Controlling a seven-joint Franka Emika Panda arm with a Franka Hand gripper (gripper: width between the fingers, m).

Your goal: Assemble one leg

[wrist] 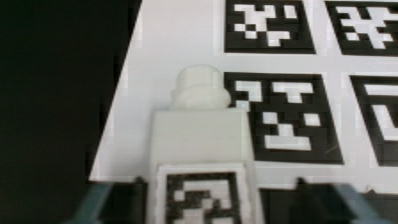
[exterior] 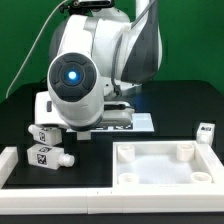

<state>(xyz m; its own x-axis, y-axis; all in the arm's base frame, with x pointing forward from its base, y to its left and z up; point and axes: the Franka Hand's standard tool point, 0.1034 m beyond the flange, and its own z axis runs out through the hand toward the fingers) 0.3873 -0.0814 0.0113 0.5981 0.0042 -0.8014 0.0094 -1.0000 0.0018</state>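
In the wrist view a white leg [wrist: 203,140] lies flat on the marker board [wrist: 151,60]. Its narrower rounded end [wrist: 201,82] points away from the gripper and its tagged end [wrist: 199,195] sits between the jaws. My gripper [wrist: 219,198] is open and straddles that end. One dark finger [wrist: 112,200] stands on each side of the leg, with a small gap on both sides. In the exterior view the arm's wrist [exterior: 75,85] hides most of this leg and the jaws. Two more legs [exterior: 42,133] [exterior: 46,156] lie at that view's left, and another leg [exterior: 205,133] at its right.
The large white square panel [exterior: 200,166] with corner holes lies at the front right of the exterior view. A white block [exterior: 12,165] sits along the front left edge. The marker board [exterior: 140,122] lies under the arm on the black table.
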